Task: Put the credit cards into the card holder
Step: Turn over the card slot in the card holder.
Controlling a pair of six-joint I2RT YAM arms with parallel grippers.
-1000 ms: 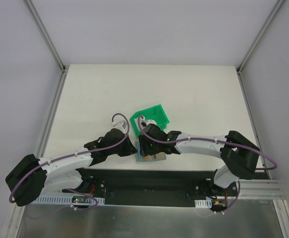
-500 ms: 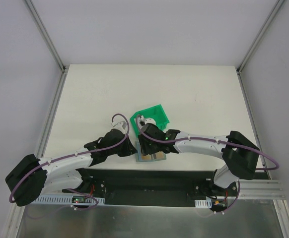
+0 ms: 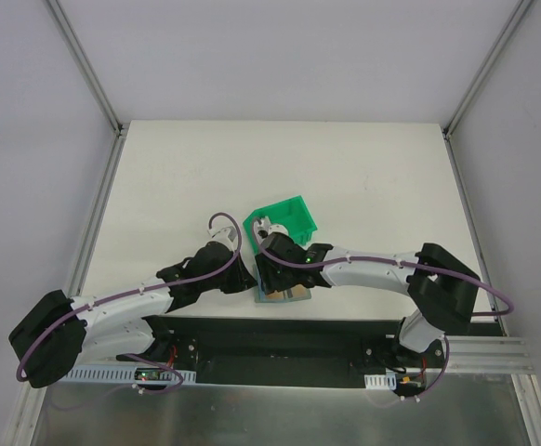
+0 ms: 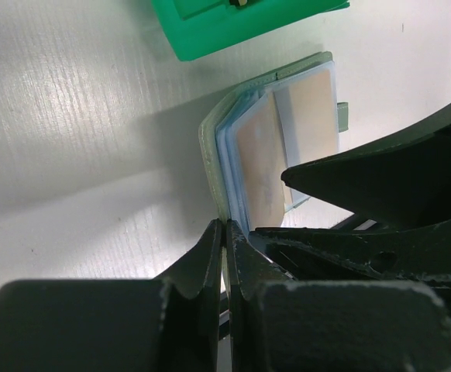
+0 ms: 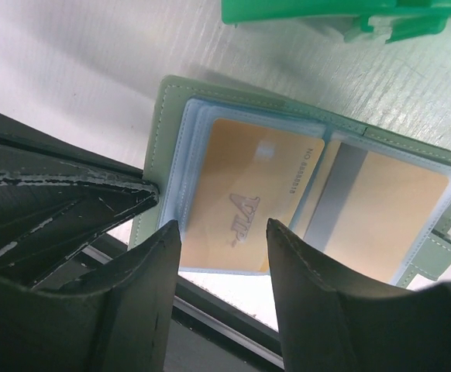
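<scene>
The card holder (image 5: 157, 147) lies open at the table's near edge, also in the top view (image 3: 289, 296). A tan credit card (image 5: 245, 198) marked VIP sits in its left clear pocket, another tan card (image 5: 388, 225) in the right one. My left gripper (image 4: 225, 226) is shut on the edge of the holder's (image 4: 210, 163) left leaf; its fingers (image 5: 70, 194) show in the right wrist view. My right gripper (image 5: 222, 232) hovers open over the VIP card's lower edge, nothing between its fingers. From above, both grippers (image 3: 252, 282) (image 3: 272, 282) crowd over the holder and hide most of it.
A bright green plastic bin (image 3: 283, 221) stands just behind the holder, close to both wrists (image 4: 233, 23) (image 5: 326, 12). The table's near edge and a dark rail (image 3: 280, 334) run right below the holder. White tabletop (image 3: 280, 167) stretches beyond the bin.
The right arm has crept slightly left, but its fingertips have stayed in place over the holder. The left arm keeps its hold and has not moved.
</scene>
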